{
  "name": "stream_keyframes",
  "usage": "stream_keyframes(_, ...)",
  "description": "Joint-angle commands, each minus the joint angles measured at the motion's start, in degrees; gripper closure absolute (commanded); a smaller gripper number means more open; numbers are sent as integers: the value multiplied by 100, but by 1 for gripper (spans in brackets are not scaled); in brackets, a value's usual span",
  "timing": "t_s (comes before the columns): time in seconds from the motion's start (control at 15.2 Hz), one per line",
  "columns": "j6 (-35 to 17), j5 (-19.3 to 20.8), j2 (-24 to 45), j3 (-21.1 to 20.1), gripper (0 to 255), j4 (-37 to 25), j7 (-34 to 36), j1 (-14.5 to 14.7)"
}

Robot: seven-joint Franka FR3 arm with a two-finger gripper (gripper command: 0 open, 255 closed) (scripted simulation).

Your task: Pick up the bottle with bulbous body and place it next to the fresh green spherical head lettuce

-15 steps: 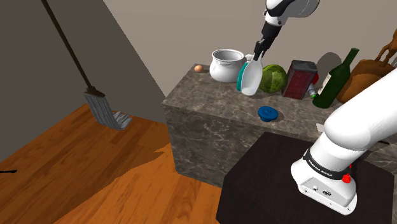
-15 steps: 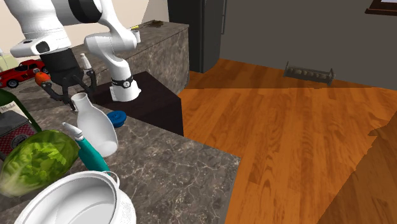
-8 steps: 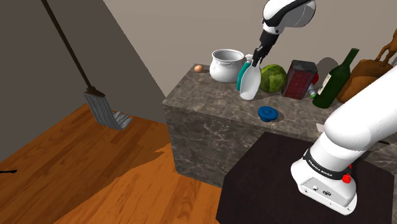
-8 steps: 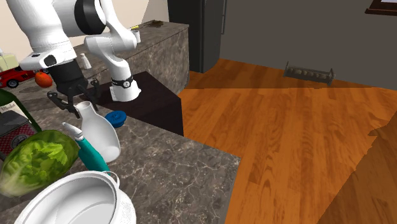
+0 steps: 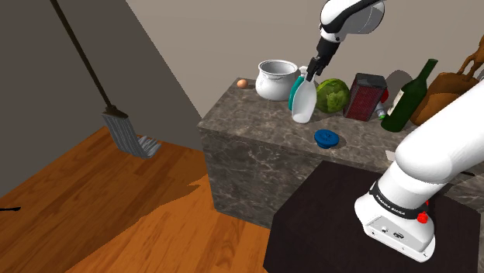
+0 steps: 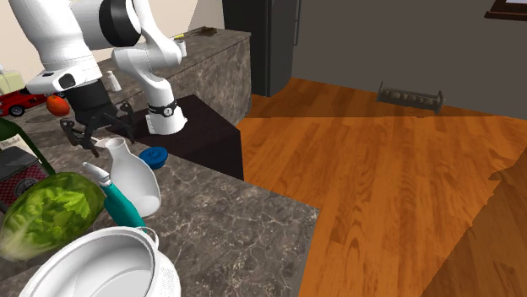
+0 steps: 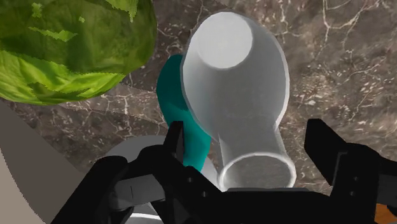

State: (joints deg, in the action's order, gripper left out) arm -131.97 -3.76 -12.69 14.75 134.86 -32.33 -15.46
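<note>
Wrist view: gripper [image 7: 248,135] spread astride white bottle [image 7: 238,76], not touching; arm [image 5: 350,15] angled down over counter [image 7: 347,63], beside lettuce [image 7: 70,44].

The white bulbous bottle [image 6: 135,181] stands on the dark marble counter [image 6: 228,228], near the green lettuce [image 6: 46,211], with a teal spray bottle [image 6: 122,207] between them. The black gripper [image 6: 97,128] hangs just above the bottle's neck, its fingers spread wide. A white pot [image 6: 101,266] sits nearest the camera. A blue lid [image 6: 154,156] lies beyond the bottle.
</note>
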Motion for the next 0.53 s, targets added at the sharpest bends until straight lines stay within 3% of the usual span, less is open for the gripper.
stream_keyframes(0.0, 0, 0, 0, 0, 0, 0, 0, 0)
stream_keyframes(0.2, 0, 0, 0, 0, 0, 0, 0, 0)
stream_keyframes(0.46, 744, 148, -413, -31, 0, -345, 105, -58)
